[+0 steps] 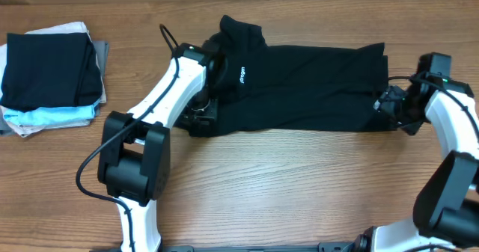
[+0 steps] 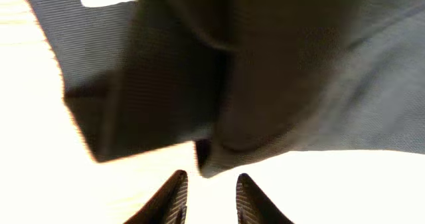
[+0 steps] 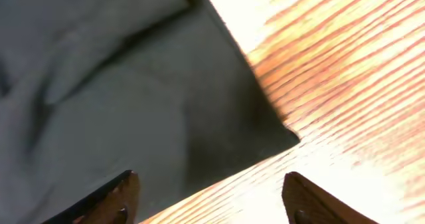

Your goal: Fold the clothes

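The clothes, a black T-shirt with a small white chest logo, lie folded into a long band across the middle of the table. My left gripper is at the band's left end. In the left wrist view my left gripper is open, with a folded edge of the shirt just ahead of its tips and nothing between them. My right gripper is at the right end. In the right wrist view my right gripper stands wide open, its left fingertip over the shirt's corner and its right one over bare wood.
A stack of folded garments sits at the far left, black on top with pale blue and white ones beneath. A black cable loops up behind the left arm. Wooden table shows in front of the shirt.
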Motion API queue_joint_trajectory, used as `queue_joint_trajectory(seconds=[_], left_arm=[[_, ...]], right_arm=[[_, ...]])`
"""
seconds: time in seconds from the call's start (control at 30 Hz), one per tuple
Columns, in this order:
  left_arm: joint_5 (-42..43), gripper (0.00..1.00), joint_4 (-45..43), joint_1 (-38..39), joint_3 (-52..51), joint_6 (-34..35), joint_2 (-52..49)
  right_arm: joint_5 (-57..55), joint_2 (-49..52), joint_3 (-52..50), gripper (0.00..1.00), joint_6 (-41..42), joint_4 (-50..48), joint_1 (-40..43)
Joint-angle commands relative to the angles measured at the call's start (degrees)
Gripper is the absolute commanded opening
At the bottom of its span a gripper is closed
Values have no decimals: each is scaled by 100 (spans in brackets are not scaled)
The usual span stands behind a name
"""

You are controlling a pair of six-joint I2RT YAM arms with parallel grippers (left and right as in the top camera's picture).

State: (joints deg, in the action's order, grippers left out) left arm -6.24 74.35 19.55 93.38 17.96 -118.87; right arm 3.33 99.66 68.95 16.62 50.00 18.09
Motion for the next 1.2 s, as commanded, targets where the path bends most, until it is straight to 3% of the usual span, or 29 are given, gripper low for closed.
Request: queue_joint_trajectory(seconds=[0.0, 0.13, 0.3, 0.83, 1.03, 1.17], left_arm=[[-125, 29, 57, -170, 7, -105, 240], [116, 40, -11, -315, -63, -157, 238], [872, 36, -334, -348, -468, -426, 238], [907, 36, -623, -339, -640, -426, 238], [907, 36, -627, -341, -640, -424, 238], [905, 36, -627, -341, -640, -424, 238]], right_arm=[[520, 264, -37, 77, -354, -103, 107], [509, 507, -37, 78, -496, -240, 107], [153, 673, -37, 81, -496, -511, 127], [-289, 688, -44, 79, -811, -494, 192], [-396, 688, -133, 65, -789, -588, 192], [-389, 688, -437, 61, -787, -892, 192]])
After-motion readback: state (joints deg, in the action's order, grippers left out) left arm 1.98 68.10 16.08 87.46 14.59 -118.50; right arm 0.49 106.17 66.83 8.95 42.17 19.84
